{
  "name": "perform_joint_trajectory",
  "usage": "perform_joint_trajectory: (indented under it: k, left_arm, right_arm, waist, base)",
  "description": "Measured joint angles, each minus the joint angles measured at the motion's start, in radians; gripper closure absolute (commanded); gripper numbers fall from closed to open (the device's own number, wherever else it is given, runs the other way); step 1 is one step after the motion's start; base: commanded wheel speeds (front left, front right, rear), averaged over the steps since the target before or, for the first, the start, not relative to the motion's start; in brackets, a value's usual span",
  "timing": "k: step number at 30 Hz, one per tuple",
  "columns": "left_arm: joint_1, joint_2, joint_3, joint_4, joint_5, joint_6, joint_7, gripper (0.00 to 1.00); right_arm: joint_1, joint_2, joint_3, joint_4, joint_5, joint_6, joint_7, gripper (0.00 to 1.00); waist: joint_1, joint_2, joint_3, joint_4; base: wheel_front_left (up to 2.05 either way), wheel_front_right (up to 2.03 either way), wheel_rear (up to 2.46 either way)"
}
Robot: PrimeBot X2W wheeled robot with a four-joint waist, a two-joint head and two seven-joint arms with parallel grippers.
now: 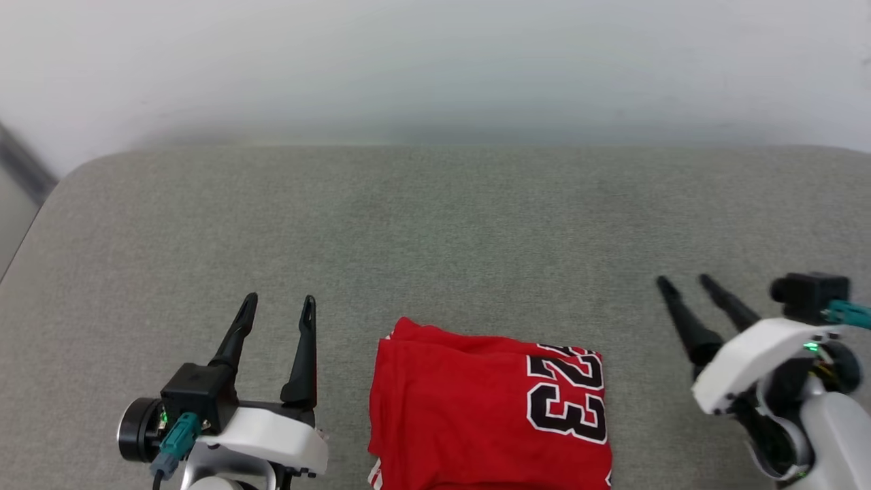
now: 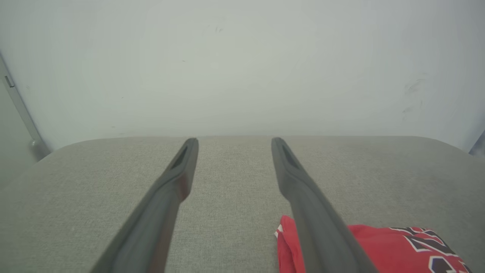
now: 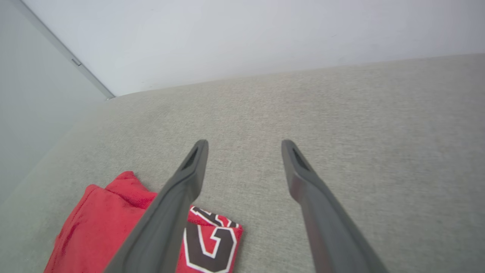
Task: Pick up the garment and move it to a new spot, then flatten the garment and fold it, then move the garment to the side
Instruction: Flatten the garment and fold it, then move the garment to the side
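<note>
grey fabric surface [image 1: 435, 218], folded garment [image 1: 476, 408] sits bottom centre. left end effector [image 1: 280, 297], lower left, looks nearer it than the right end effector [image 1: 682, 278]; both wide open, empty.

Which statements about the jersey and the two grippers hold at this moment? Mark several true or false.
1. The garment lies folded on the grey fabric surface. True.
2. The left gripper and the right gripper both stand open and empty. True.
3. The garment's number is hidden underneath. False: a black, white-outlined 23 shows on top.
4. The right gripper touches the garment. False: it is apart from the garment, off to its right, with bare surface between them.
</note>
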Motion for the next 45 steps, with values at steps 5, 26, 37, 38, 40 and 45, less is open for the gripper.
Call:
perform_joint_trajectory:
  k: [5,26,37,38,40,45]
  left_arm:
    - [0.010,0.000,0.008,0.005,-0.001,0.006,-0.005,0.00]
    - [0.141,-0.032,0.072,0.071,0.040,-0.021,-0.016,0.00]
    - [0.146,-0.073,0.121,0.088,0.081,-0.062,-0.017,0.00]
    - [0.146,-0.076,0.127,0.088,0.083,-0.065,-0.017,0.00]
    - [0.146,-0.083,0.133,0.090,0.090,-0.071,-0.017,0.00]
    - [0.146,-0.096,0.151,0.095,0.105,-0.088,-0.017,0.00]
  right_arm:
    - [0.071,0.012,-0.137,-0.069,-0.115,0.000,-0.057,0.00]
    - [0.396,0.190,-0.238,-0.483,-0.410,0.000,-0.034,0.00]
    - [0.402,0.207,-0.230,-0.514,-0.417,0.000,-0.017,0.00]
    - [0.402,0.208,-0.230,-0.515,-0.417,0.000,-0.017,0.00]
    - [0.402,0.209,-0.234,-0.514,-0.417,0.000,-0.015,0.00]
    - [0.403,0.214,-0.265,-0.497,-0.381,0.000,0.027,0.00]
  waist:
    - [0.0000,0.0000,-0.020,-0.023]
    - [0.0000,0.0000,-0.114,-0.039]
    - [0.0000,0.0000,-0.112,-0.034]
    - [0.0000,0.0000,-0.111,-0.033]
    - [-0.0001,0.0000,-0.110,-0.032]
    - [0.0000,0.0000,-0.106,-0.028]
  base:
    - [0.00,0.00,0.00]
    - [0.00,0.00,0.00]
    - [0.00,0.00,0.00]
    - [0.00,0.00,0.00]
    - [0.00,0.00,0.00]
    - [0.00,0.00,0.00]
